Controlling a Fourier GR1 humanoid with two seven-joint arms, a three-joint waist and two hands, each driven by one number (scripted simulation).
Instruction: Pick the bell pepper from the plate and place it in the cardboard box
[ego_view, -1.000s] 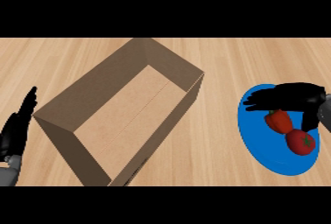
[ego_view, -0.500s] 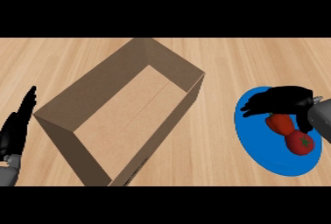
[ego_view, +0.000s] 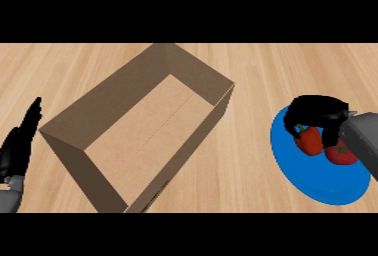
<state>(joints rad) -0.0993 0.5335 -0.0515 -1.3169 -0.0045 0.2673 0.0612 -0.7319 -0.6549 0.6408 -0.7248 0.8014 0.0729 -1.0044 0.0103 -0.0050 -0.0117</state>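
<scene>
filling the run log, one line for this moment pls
right hand: curled over bell pepper | plate: blue | cardboard box: open | left hand: resting

Matt brown cardboard box (ego_view: 140, 135) sits on a pale wood-grain counter (ego_view: 244, 65) beside a smooth blue plate (ego_view: 317, 185).

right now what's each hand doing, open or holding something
Left hand: open, resting at the left edge.
Right hand: curled over a bell pepper on the plate.

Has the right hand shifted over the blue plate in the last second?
Yes. The right hand has moved toward the view's left across the blue plate, nearer the open cardboard box, and now curls over the red bell pepper.
</scene>
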